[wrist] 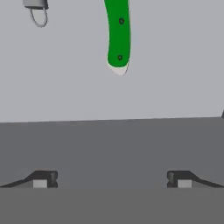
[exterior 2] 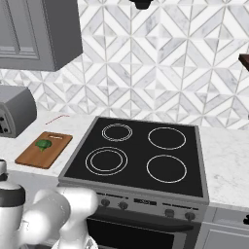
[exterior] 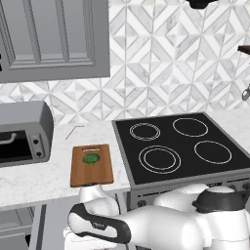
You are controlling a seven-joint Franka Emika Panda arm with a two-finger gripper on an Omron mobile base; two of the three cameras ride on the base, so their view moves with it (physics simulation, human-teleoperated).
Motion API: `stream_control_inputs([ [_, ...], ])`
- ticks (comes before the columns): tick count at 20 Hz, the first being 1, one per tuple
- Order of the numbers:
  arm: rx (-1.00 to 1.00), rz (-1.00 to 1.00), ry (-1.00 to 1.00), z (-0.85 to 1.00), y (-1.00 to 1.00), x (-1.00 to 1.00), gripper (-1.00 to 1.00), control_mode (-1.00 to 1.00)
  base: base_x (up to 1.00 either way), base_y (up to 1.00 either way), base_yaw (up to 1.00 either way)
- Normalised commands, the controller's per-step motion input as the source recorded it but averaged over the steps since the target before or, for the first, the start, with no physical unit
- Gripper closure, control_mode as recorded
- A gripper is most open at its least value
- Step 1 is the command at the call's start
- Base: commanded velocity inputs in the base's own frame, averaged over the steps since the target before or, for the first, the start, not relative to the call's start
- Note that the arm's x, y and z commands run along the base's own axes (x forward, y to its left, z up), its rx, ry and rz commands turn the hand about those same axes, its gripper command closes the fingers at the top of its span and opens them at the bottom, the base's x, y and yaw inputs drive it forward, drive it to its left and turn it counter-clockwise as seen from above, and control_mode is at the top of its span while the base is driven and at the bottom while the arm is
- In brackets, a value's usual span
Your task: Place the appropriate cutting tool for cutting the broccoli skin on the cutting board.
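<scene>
Board [exterior: 92,166]: lay in the left base view on the marble counter [exterior: 44,180], between the toaster oven [exterior: 24,134] and the stove [exterior: 180,146], slot handle at its far short edge.
Broccoli [exterior: 91,159]: one small floret sat on the board's far half, touching the wood.
Arm [exterior: 161,219]: bent low in front of the counter edge, reaching down below the worktop (the hand itself was hidden from this side).
Right base view: the board [exterior 2: 44,150] appeared at the left of the stove [exterior 2: 138,155], the broccoli [exterior 2: 44,144] on it and no tool on the wood; a thin red line [exterior 2: 57,117] lay on the counter [exterior 2: 228,160] behind the board, too faint to name.
Knife [wrist: 118,37]: in the hand view its green handle lay on a pale grey flat surface, butt end towards the camera, blade cut off by the top edge.
Peeler [wrist: 37,11]: a grey metal piece with a wire loop sat at the upper left, well apart from the knife.
Gripper [wrist: 112,179]: released, both fingertips spread wide with nothing between them, short of the knife.
Progress: early, I judged; the knife was found but not grasped, and the grasp, lift, carry and set-down on the board all remained.
</scene>
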Motion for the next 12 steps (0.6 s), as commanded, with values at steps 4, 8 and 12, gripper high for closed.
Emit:
stream_control_inputs([
  [4, -0.02, 0.0, -0.26, 0.0, 0.04, 0.46, -1.0, -1.0, 0.0, 0.0, 0.0],
  [8, -0.06, 0.0, -0.25, 0.0, 0.13, 0.29, -1.0, -1.0, 0.0, 0.0, 0.0],
  [12, -0.07, 0.0, -0.02, -0.05, 0.12, 0.34, -1.0, -1.0, 0.0, 0.0, 0.0],
])
